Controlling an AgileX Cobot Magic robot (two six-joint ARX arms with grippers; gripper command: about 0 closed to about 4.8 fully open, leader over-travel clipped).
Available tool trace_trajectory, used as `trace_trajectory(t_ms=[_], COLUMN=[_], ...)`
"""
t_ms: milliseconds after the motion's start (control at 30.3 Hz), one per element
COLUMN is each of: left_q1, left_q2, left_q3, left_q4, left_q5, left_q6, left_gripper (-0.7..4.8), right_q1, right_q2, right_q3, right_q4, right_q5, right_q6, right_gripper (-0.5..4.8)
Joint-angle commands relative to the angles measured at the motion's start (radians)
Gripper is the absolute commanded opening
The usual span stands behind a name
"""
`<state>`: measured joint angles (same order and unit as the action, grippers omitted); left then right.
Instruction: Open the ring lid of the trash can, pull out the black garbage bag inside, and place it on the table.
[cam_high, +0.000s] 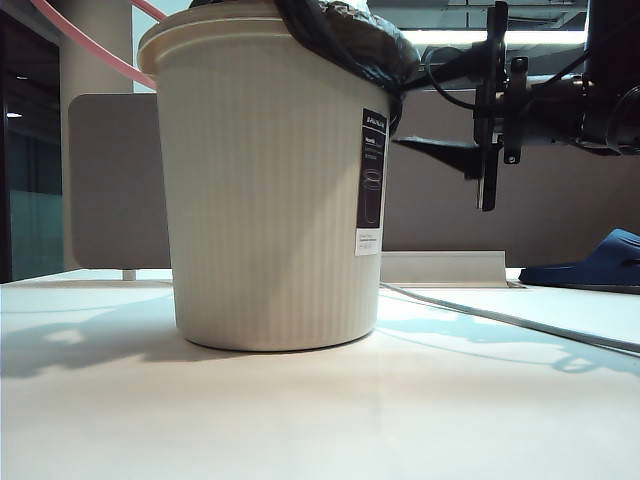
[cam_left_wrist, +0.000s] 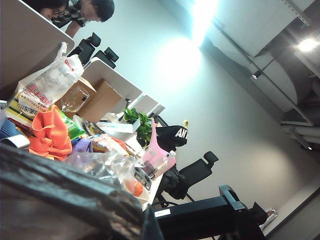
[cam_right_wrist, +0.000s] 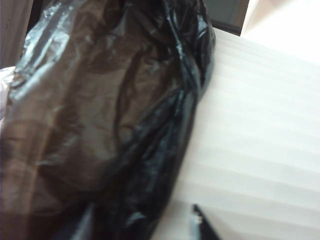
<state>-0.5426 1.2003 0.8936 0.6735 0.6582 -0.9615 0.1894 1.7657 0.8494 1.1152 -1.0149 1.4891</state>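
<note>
The cream ribbed trash can (cam_high: 265, 200) stands on the white table (cam_high: 300, 420). The black garbage bag (cam_high: 350, 40) bulges over its right rim. The pink ring lid (cam_high: 90, 48) is raised off the rim at the left and slants up out of frame. My right gripper (cam_high: 410, 115) is level beside the rim, open, its jaws either side of the bag's edge. In the right wrist view the bag (cam_right_wrist: 100, 125) fills the frame against the can's wall (cam_right_wrist: 260, 125); the gripper (cam_right_wrist: 140, 220) spans a fold. My left gripper (cam_left_wrist: 150, 225) is a dark blur; what it holds is hidden.
A dark blue slipper (cam_high: 600, 262) lies at the back right, and a grey cable (cam_high: 500, 320) runs across the table behind the can. A brown-grey partition (cam_high: 560, 210) closes the back. The left wrist view looks up at a cluttered desk (cam_left_wrist: 50, 135) and office chairs (cam_left_wrist: 195, 172).
</note>
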Motion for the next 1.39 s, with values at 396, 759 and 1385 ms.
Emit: trace_trajectory(t_ms=[396,759,1385], left_q1=[-0.026,-0.026,-0.026], left_q2=[0.0,0.0,0.0], left_q3=[0.005,0.005,0.005], left_q4=[0.012,0.013,0.016], left_q5=[-0.01,-0.007,-0.004], left_q6=[0.008,0.004,0.005], left_gripper=[-0.06,-0.06,-0.06], right_q1=[0.0,-0.081,-0.121], right_q2=[-0.004,-0.004,-0.037], right_q3=[0.002,-0.003,0.016], right_q4=[0.027,0.093,0.299], right_q5=[-0.026,-0.088,-0.079], right_q6=[0.003,0.034,0.183], right_gripper=[0.16,-0.01,-0.01])
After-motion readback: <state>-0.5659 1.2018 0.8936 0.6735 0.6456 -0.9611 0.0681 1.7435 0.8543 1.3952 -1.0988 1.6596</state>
